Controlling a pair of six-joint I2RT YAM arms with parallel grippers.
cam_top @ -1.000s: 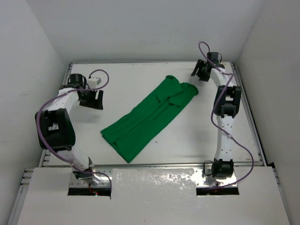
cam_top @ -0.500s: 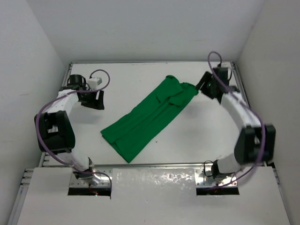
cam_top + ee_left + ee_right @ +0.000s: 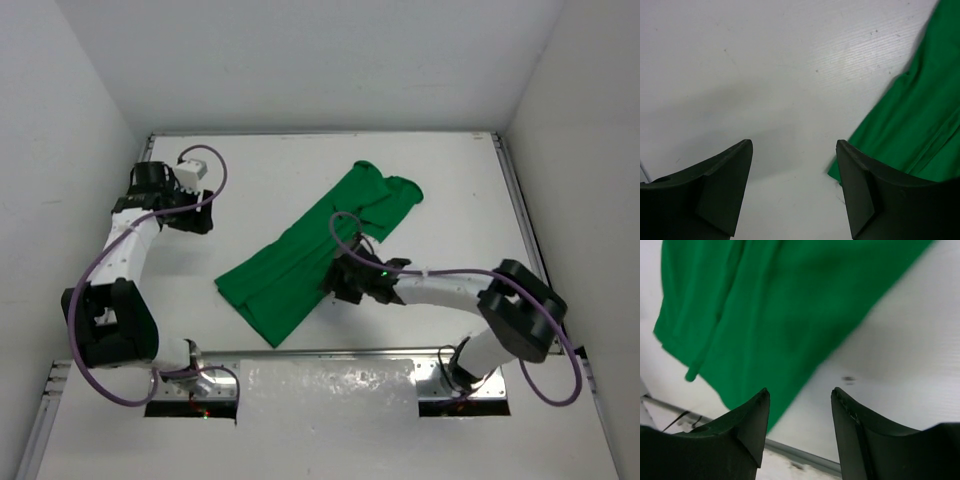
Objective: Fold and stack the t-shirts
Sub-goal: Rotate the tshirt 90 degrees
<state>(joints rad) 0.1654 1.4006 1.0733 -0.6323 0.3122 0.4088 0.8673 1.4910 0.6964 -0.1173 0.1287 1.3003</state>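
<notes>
Shirt: The green t-shirt [image 3: 318, 250] lay flat on the white counter [image 3: 250, 170]. It was folded lengthwise into a long strip running diagonally from near left to far right, with the sleeves at the far-right end.
Left arm: The left arm [image 3: 125, 240] reached to the far-left part of the counter, apart from the t-shirt.
Left jaws: Spread wide and holding nothing, over bare counter. In the wrist view, a corner of the t-shirt showed to their right.
Right arm: The right arm [image 3: 450, 290] lay low across the counter, ending at the strip's near-right long edge.
Right jaws: Spread with nothing pinched, over that edge of the t-shirt. The blurred wrist view did not show whether they touched the cloth.
</notes>
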